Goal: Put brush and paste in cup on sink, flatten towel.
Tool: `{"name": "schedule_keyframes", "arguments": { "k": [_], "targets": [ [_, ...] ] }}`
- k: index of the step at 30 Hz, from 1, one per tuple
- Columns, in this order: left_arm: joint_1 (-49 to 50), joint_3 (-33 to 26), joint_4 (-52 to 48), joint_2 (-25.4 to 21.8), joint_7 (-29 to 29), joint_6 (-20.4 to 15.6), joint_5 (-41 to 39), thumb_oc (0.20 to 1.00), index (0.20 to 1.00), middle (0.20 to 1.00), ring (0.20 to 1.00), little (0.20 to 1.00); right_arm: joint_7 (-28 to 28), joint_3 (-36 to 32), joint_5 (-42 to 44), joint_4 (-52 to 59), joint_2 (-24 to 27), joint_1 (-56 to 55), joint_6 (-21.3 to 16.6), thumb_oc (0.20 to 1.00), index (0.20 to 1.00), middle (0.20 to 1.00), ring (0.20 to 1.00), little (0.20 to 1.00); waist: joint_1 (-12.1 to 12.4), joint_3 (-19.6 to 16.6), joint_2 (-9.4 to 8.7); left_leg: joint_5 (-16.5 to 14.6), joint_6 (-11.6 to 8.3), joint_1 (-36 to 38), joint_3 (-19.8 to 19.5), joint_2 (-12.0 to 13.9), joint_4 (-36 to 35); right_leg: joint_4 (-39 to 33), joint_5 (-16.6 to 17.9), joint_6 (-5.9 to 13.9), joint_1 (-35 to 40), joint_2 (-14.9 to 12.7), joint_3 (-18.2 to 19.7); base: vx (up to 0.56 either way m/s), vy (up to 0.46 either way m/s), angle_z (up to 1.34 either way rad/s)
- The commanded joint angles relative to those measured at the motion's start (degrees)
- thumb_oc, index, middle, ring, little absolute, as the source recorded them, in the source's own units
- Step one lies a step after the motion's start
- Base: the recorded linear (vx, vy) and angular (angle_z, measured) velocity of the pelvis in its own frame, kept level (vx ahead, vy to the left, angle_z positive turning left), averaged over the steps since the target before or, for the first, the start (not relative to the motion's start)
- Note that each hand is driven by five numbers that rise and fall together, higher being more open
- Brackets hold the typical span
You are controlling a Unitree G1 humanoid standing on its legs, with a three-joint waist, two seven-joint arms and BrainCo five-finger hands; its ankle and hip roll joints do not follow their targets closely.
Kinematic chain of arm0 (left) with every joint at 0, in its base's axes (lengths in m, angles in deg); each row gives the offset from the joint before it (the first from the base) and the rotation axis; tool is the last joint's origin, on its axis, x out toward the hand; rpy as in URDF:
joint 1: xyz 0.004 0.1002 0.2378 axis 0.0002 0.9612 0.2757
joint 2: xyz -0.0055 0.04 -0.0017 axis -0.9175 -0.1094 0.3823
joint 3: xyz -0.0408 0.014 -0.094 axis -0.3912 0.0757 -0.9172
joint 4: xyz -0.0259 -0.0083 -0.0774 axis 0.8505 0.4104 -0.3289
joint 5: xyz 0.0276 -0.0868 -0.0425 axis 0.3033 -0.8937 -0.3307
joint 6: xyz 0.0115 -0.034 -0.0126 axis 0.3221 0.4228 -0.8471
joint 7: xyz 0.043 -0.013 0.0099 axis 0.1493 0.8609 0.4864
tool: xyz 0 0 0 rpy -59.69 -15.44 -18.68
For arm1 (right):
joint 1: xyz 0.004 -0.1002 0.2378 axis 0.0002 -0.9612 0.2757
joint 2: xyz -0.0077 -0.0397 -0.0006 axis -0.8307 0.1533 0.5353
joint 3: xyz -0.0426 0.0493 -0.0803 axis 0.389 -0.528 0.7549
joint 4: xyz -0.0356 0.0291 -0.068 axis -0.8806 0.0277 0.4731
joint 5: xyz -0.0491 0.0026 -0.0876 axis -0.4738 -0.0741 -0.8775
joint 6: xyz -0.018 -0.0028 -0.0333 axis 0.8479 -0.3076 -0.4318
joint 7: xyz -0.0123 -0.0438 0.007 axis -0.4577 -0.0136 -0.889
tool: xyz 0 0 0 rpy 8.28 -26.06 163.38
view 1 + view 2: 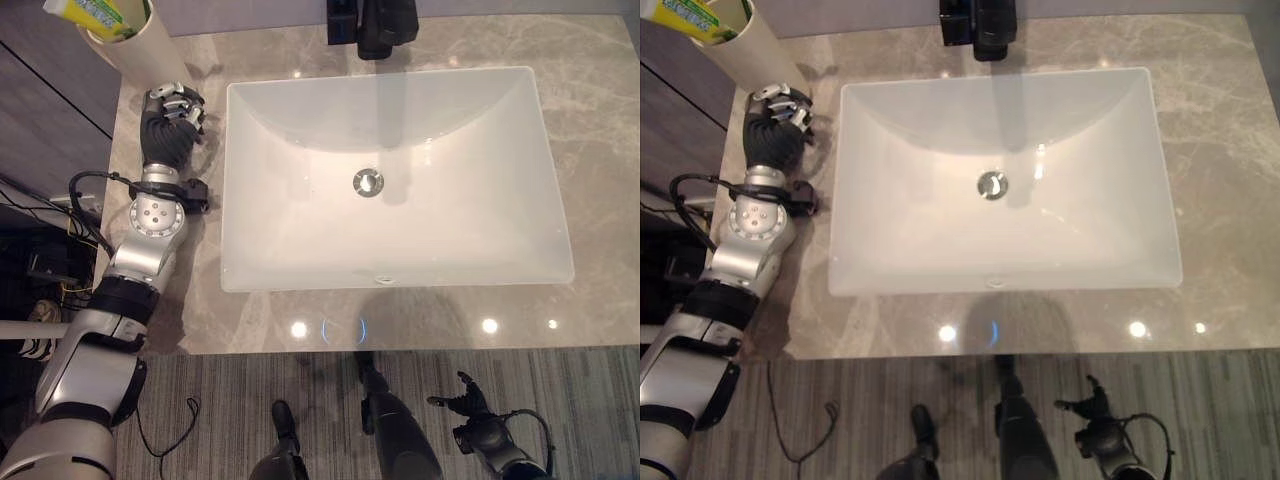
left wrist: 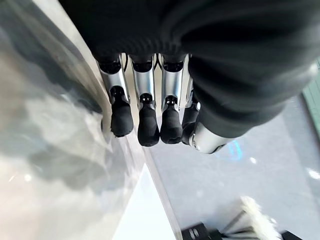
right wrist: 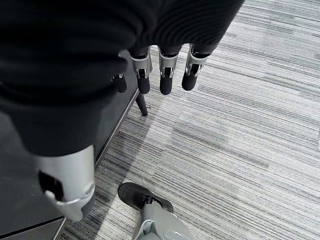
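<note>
The left hand (image 1: 168, 125) rests on the counter (image 1: 600, 150) just left of the sink (image 1: 395, 180), its fingers (image 2: 149, 125) curled down and holding nothing. Behind that hand, at the sink's back left corner, stands the cup (image 1: 135, 45) with the paste (image 1: 95, 15) poking out of its top. The right hand (image 1: 470, 405) hangs below the sink's front edge, over the striped floor (image 3: 250, 125), fingers loosely spread.

The left hand (image 1: 168, 122) sits at ten o'clock, arm stretched forward, fingers curled and empty. The right hand (image 1: 472, 407) hangs low at five o'clock, fingers relaxed.
</note>
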Motion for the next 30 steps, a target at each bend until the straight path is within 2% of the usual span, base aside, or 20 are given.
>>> {"name": "schedule_keyframes", "arguments": {
  "k": [1,4,6,11,15,16,20,24,30],
  "targets": [
    [3.69,-4.78,-1.02,-2.95,-1.39,-2.42,-1.73,0.200,0.200,0.200,0.200,0.200,1.49,-0.91,0.33,-0.09,1.20,-0.55,-0.85,1.000,1.000,1.000,1.000,1.000,1.30,1.03,1.69,6.23,-1.88,6.72,3.62,-0.41,0.42,11.97,-4.63,4.46,-4.53,-0.93,3.24,0.00,0.000,0.00],
    [8.41,-9.01,-0.93,-3.77,-1.99,-2.69,-3.98,0.200,0.200,0.200,0.200,0.200,1.50,-1.96,0.29,1.37,1.60,-1.06,-1.02,1.000,1.000,1.000,1.000,1.000,1.65,1.24,2.01,6.54,-2.03,6.39,3.68,-0.44,0.42,12.65,-5.12,4.24,-5.21,-0.70,3.32,0.00,0.000,0.00],
    [8.81,-9.75,-0.16,-4.29,-1.80,-2.62,-4.15,0.200,0.200,0.200,0.200,0.200,1.40,-2.02,0.36,1.30,1.66,-0.89,-1.04,1.000,1.000,1.000,1.000,1.000,1.70,1.28,2.07,6.69,-2.05,6.17,3.71,-0.50,0.42,12.65,-5.11,4.21,-5.43,-0.58,3.39,0.01,-0.005,-0.05],
    [5.26,-11.23,6.73,-6.76,0.68,-2.66,-5.00,0.200,0.200,0.200,0.200,0.200,0.58,-1.39,1.45,0.40,1.78,-0.17,-1.20,1.000,1.000,1.000,1.000,1.000,1.98,1.53,2.07,8.23,-2.32,4.93,3.60,-0.31,0.42,12.47,-5.03,4.02,-6.42,0.12,3.40,0.00,-0.012,-0.02],
    [-3.02,-9.30,16.92,-8.57,0.67,-1.68,-9.45,0.200,0.200,0.200,0.200,0.200,0.23,0.25,2.20,-0.46,1.63,0.80,-1.22,1.000,1.000,1.000,1.000,1.000,1.22,1.80,1.86,8.60,-2.48,4.03,3.66,-0.02,0.42,12.95,-5.39,3.79,-7.77,0.99,3.65,0.01,-0.020,-0.03],
    [-7.31,-7.52,21.36,-10.49,-0.17,-1.19,-10.54,0.200,0.200,0.200,0.200,0.200,-0.12,1.29,2.62,-0.64,1.46,1.31,-1.32,1.000,1.000,1.000,1.000,1.000,0.84,1.91,1.50,9.01,-2.71,3.45,3.88,0.25,0.42,13.06,-5.29,3.77,-8.64,1.61,3.83,0.02,-0.024,-0.06],
    [-12.60,-5.36,26.29,-12.25,-0.43,-0.59,-11.23,0.200,0.200,0.200,0.200,0.200,-0.21,2.37,3.85,0.45,1.02,1.58,-2.17,1.000,1.000,1.000,1.000,1.000,0.38,1.49,0.86,10.05,-3.33,1.83,4.49,0.97,0.42,13.09,-5.19,3.80,-10.32,2.76,3.91,0.02,-0.039,-0.14],
    [-15.78,-4.07,28.48,-12.45,0.48,-0.53,-10.05,0.200,0.200,0.200,0.200,0.200,-0.29,2.51,5.06,0.62,0.33,1.14,-2.73,1.000,1.000,1.000,1.000,1.000,-0.06,1.42,0.38,10.83,-3.98,0.70,5.11,1.82,0.42,13.90,-5.68,3.77,-11.75,3.51,3.80,0.04,-0.050,-0.13],
    [-15.67,-1.53,24.19,-9.22,1.31,-1.20,-7.17,0.200,0.200,0.200,0.200,0.200,-0.07,2.75,4.89,-0.48,-0.09,0.26,-2.65,1.000,1.000,1.000,1.000,1.000,-0.68,1.03,0.87,11.72,-4.18,0.00,4.57,2.10,0.42,14.09,-6.48,3.30,-12.31,3.43,3.21,0.03,-0.021,0.00]
  ]
}}
